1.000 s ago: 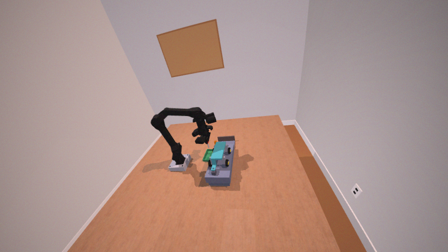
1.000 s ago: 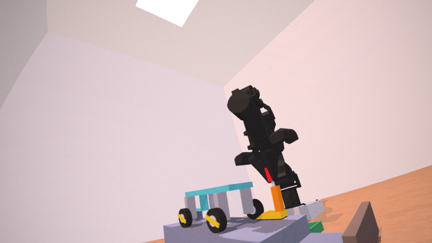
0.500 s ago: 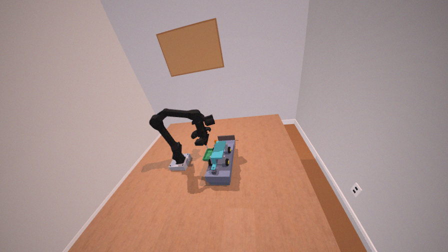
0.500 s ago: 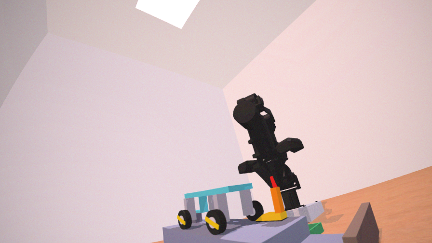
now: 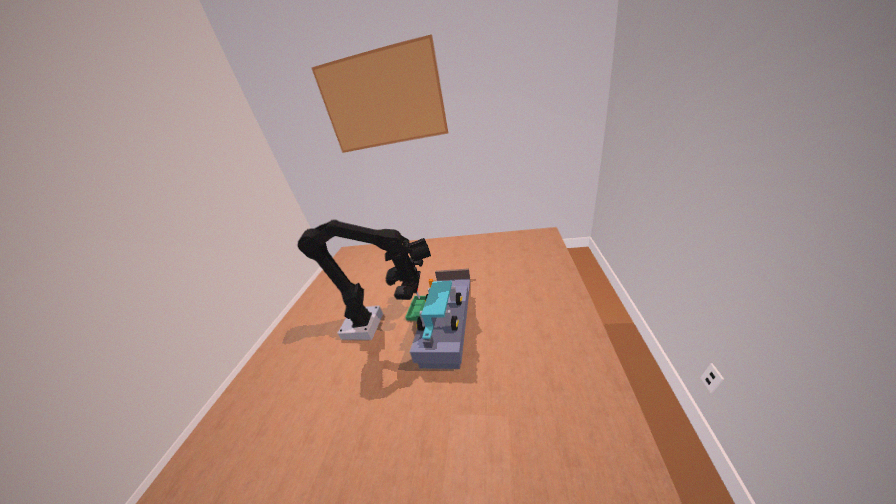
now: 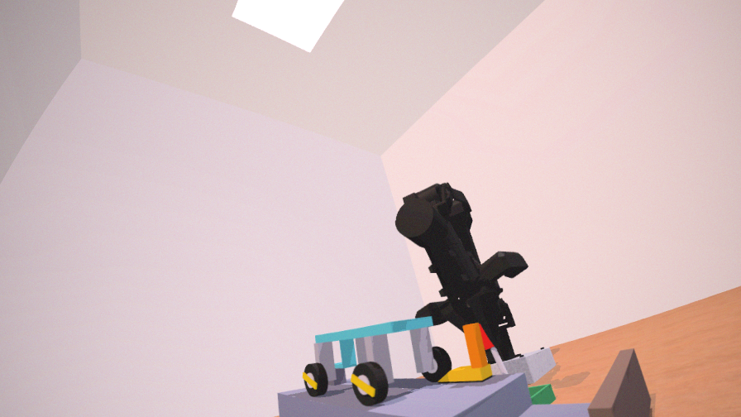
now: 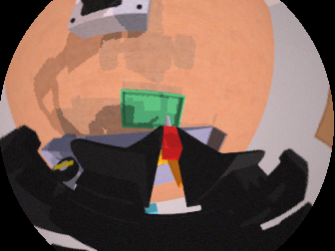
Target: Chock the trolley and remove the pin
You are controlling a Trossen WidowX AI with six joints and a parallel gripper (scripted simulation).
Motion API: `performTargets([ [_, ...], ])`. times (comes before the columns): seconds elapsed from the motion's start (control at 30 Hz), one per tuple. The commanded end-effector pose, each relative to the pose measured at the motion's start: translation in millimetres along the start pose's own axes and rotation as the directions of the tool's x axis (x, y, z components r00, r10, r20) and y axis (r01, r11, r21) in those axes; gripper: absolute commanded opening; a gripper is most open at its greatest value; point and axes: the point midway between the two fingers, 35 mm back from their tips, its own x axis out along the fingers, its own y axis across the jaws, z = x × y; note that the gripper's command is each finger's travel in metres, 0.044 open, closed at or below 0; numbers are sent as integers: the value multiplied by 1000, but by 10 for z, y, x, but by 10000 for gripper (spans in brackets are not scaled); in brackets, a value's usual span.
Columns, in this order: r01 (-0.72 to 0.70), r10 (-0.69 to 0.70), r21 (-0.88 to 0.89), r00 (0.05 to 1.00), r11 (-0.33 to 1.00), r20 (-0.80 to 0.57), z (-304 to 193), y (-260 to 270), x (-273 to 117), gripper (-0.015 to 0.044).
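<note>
So the gripper [image 5: 416,292] [image 6: 492,357] [image 7: 169,129] is clamped on the red-headed stop pin [image 6: 485,337] [image 7: 172,144], and that pin is the thing to watch. In the wrist view its red block of a head sits between the 2 black fingertips, with the thin pale shank poking out toward the green tray [image 5: 416,308] [image 6: 542,395] [image 7: 152,109]. The shank runs on a slant in the exterior view, not plumb.

The tray lies below the fingers, on the robot-base side of the ramp [image 5: 438,356] [image 6: 466,399] [image 7: 199,134]. I'd call the next move a short lowering toward the tray, then letting go. My worry is the slanted shank snagging the rim or the ramp edge.

Materials: matte black arm, glossy-looking flat red head, shallow rectangular green tray with thin walls, slate-blue slab ramp with a brown end board [image 5: 452,274] [image 6: 620,386] [image 7: 217,138] facing the far edge of the wood-grain floor [image 5: 488,426] [image 6: 689,337] [image 7: 224,75]. The trolley [image 5: 437,297] [image 6: 373,329] has a flat turquoise deck and black wheels with yellow bars. The yellow chock [image 6: 466,373], with its upright orange handle [image 5: 431,281] [image 6: 474,344] [image 7: 175,172], looks snug against 1 wheel [image 6: 437,364].
</note>
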Motion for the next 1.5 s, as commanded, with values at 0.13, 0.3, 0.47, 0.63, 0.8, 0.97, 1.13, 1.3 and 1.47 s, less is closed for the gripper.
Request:
performTargets([
  [0.13,16,-16,1,1000,1000,4,19,-94,272,0],
  [0.3,17,-17,1,1000,1000,4,28,-124,353,0],
  [0.47,17,-17,1,1000,1000,4,27,-115,351,79],
  [0.63,16,-16,1,1000,1000,4,24,-78,350,190],
  [0.8,16,-16,1,1000,1000,4,22,-44,355,190],
  [0.97,16,-16,1,1000,1000,4,19,-13,361,190],
  [1.13,16,-16,1,1000,1000,4,17,19,367,190],
  [1.3,15,-15,1,1000,1000,4,15,49,375,190],
  [1.47,15,-15,1,1000,1000,4,13,80,383,190],
])
